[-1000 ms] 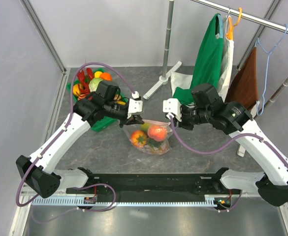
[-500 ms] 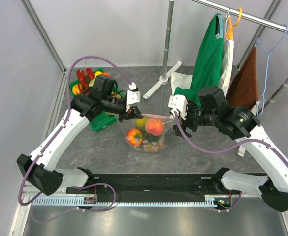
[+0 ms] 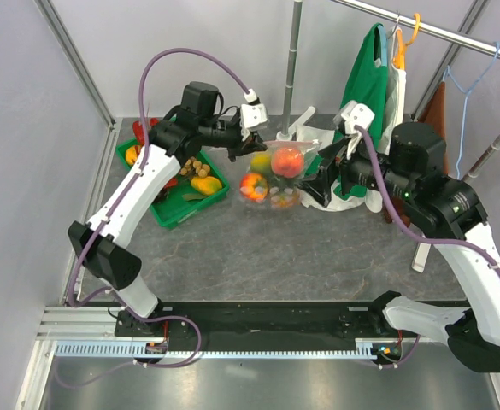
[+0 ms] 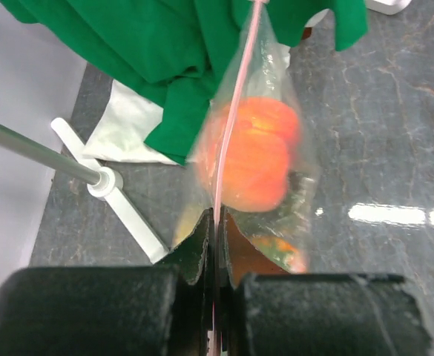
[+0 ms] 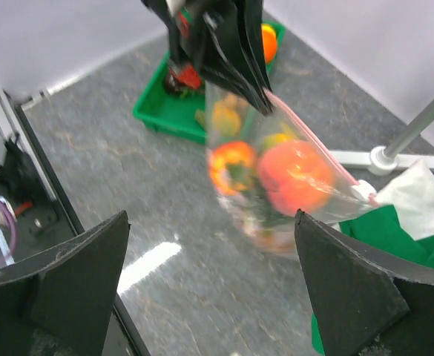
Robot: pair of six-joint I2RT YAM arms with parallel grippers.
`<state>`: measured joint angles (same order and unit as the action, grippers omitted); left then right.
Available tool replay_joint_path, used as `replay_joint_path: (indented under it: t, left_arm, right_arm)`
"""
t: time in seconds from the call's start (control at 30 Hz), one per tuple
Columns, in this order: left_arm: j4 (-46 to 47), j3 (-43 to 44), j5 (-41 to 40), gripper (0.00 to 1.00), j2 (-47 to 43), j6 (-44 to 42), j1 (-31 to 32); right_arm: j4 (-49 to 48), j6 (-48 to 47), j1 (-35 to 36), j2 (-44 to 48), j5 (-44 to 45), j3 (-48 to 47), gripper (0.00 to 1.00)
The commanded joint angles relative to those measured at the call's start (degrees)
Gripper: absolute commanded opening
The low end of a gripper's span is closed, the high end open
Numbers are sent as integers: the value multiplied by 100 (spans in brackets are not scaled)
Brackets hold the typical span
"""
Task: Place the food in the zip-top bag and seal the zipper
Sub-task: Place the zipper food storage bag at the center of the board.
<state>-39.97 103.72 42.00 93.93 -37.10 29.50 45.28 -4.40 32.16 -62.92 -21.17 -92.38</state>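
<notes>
Top external: zip-top bag [image 3: 277, 175] holding food [image 3: 289, 161] is hanging under left gripper [image 3: 261, 148], which is pinching its zipper [image 4: 235, 111]. Beside it, right gripper [image 3: 322, 178] is gaping empty.

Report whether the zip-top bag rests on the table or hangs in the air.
Hanging: the left tool pinches the zipper, and the zip-top bag dangles below it with food inside, off the table.

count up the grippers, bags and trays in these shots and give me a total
grippers: 2, the left gripper and the right gripper
zip-top bag: 1
green tray: 1
total: 4
</notes>
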Motion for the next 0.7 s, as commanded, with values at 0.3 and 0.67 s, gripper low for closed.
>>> replay_joint_path:
  t: [0.3,0.67]
  left_arm:
    - [16,685,-78,2,-93,1775,459]
    - [76,-1563,494,2,-1509,4639,1233]
  right_arm:
    - [-616,1055,-272,104,314,-149,98]
    - [-950,1100,-298,148,825,0,98]
